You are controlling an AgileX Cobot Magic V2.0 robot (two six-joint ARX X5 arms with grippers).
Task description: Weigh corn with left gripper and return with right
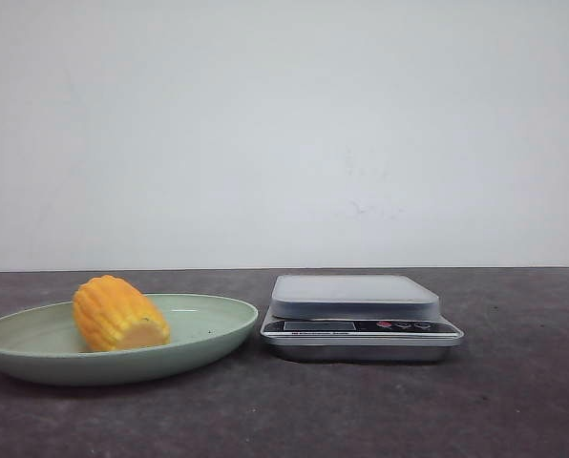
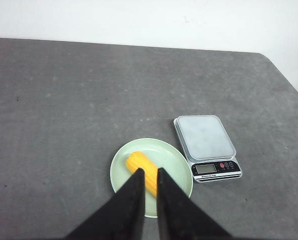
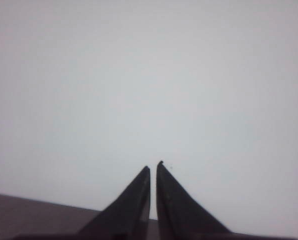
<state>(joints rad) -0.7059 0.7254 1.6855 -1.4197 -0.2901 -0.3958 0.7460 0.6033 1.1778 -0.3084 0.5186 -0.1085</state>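
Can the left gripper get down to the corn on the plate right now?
Probably yes: the left gripper hangs above the corn, nothing between them, but its fingers look nearly closed and must open first.

corn [image 1: 118, 313] on plate [image 1: 208, 329], scale [image 1: 359, 315] just right of plate

The corn [image 2: 142, 170] is seen lying on a pale green plate [image 2: 176, 159], set on a dark grey surface [image 2: 64, 110]. Just beside the plate, a digital scale [image 2: 206, 146] is placed, with a bare grey platform and a small display flanked by buttons. The left pincer [image 2: 149, 172] is held above the plate, its two dark fingers [image 2: 134, 200] drawn near together with only a narrow gap between them, and part of the corn is hidden behind their tips.
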